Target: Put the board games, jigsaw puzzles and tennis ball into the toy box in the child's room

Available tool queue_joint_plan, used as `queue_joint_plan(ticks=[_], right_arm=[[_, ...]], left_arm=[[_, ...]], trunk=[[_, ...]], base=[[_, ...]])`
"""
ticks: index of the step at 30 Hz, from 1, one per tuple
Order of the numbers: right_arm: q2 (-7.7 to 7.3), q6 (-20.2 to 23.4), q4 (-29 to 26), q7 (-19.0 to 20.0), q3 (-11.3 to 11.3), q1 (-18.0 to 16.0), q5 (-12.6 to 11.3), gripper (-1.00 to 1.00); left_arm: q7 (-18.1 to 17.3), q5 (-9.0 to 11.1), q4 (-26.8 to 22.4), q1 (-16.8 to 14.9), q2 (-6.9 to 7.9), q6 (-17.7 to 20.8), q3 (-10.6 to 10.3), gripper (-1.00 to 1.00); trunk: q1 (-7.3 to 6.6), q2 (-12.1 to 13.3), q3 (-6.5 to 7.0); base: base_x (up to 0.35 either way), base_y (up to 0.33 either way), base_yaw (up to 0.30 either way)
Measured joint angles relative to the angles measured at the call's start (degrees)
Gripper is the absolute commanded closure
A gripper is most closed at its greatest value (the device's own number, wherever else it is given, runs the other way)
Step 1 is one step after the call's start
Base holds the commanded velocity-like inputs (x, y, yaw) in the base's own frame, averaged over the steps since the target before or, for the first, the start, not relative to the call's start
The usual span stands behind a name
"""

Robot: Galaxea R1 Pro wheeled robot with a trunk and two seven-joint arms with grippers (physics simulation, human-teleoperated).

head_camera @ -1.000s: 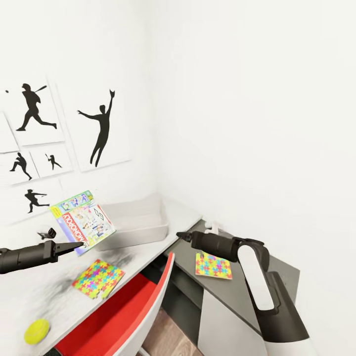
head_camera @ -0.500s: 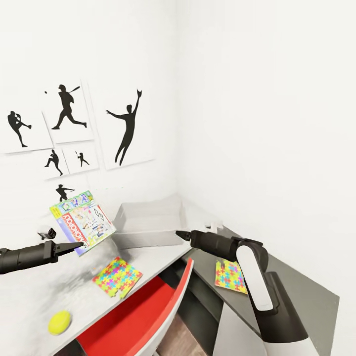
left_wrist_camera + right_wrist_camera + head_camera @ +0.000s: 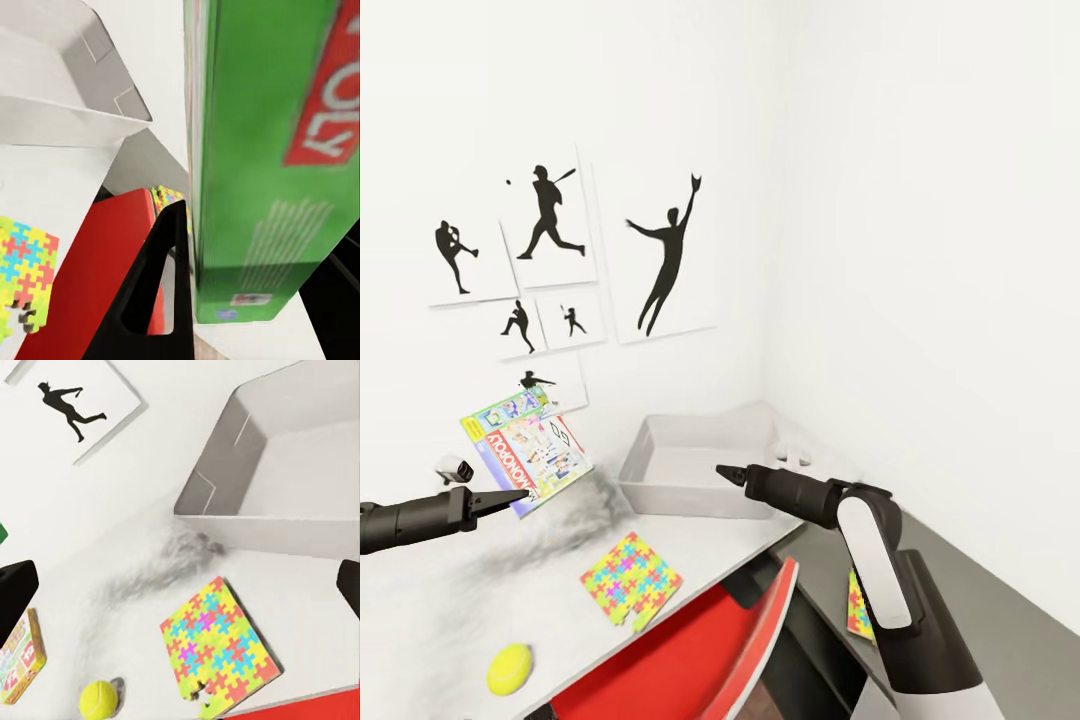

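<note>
Head view has swung left; left claw (image 3: 520, 495) still grips Monopoly box (image 3: 526, 449).

White walls (image 3: 920, 200) meeting at a corner, evenly lit. Group of white wall panels (image 3: 550, 225) bearing black baseball-player silhouettes, largest a reaching figure (image 3: 668, 255). White table (image 3: 450, 600) set against the panelled wall, top smudged with a grey shadow (image 3: 550, 525). Red chair (image 3: 690, 650) with pale edge drawn up at the table's front. Lower dark grey surface (image 3: 1000, 610) alongside the right-hand wall, next to the table.
</note>
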Motion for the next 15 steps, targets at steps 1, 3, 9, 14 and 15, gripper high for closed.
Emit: queue_joint_plan(ticks=[1, 3, 9, 14, 15], right_arm=[[0.00, 0.0, 0.0, 0.0, 0.0, 0.0, 0.0, -1.00], [-0.02, 0.0, 0.0, 0.0, 0.0, 0.0, 0.0, -1.00], [-0.10, 0.0, -0.1, 0.0, 0.0, 0.1, 0.0, -1.00], [-0.02, -0.8, 0.0, 0.0, 0.0, 0.2, 0.0, -1.00], [-0.03, -1.2, 0.0, 0.0, 0.0, 0.2, 0.0, -1.00]], left_arm=[[0.0, 0.0, 0.0, 0.0, 0.00, 0.0, 0.0, 1.00], [0.0, 0.0, 0.0, 0.0, 0.00, 0.0, 0.0, 1.00], [0.0, 0.1, 0.0, 0.0, 0.00, -0.1, -0.1, 1.00], [0.0, 0.1, 0.0, 0.0, 0.00, -0.1, -0.1, 1.00], [0.0, 0.1, 0.0, 0.0, 0.00, -0.1, 0.0, 1.00]], trunk=[[0.00, 0.0, -0.04], [-0.01, 0.0, -0.13], [0.00, 0.0, -0.29], [-0.02, 0.0, -0.30], [-0.02, 0.0, -0.30]], base=[[0.158, 0.000, 0.263], [0.211, 0.000, 0.234], [0.219, -0.009, 0.064], [0.237, -0.004, 0.006], [0.216, -0.001, 0.001]])
